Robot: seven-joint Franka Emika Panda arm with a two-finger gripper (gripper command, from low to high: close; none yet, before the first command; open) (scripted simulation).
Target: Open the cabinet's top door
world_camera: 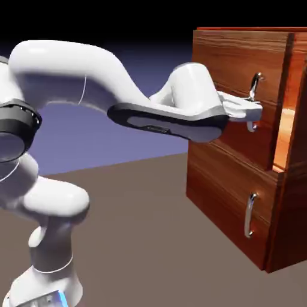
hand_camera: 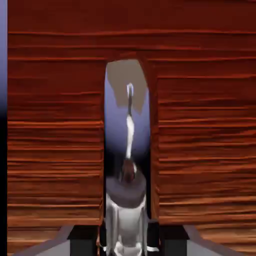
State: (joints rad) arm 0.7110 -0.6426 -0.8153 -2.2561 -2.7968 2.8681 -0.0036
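Gripping top door's (world_camera: 240, 90) curved silver bar handle (world_camera: 256, 90), pincer (world_camera: 255, 112) clamped tight.

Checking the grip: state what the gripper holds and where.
The gripper is shut on the top door's handle, around the bar's middle.

1. The arm (world_camera: 72, 72) is glossy white, built of thick rounded segments that swell at each joint.
2. A dark grey, near-black band (world_camera: 18, 120) rings the joint at the exterior view's left edge.
3. Along the underside of the forearm runs a long dark grey panel (world_camera: 168, 125) with rounded ends and a faint small mark on it.
4. Thin grey seam lines cross the white shells.
5. The base (world_camera: 48, 282) flares out white, with a pale blue glow low on it.
6. The pincer (world_camera: 249, 111) is pale grey-white; in the hand view its fingers (hand_camera: 85, 240) show dark grey with lighter grey edges.
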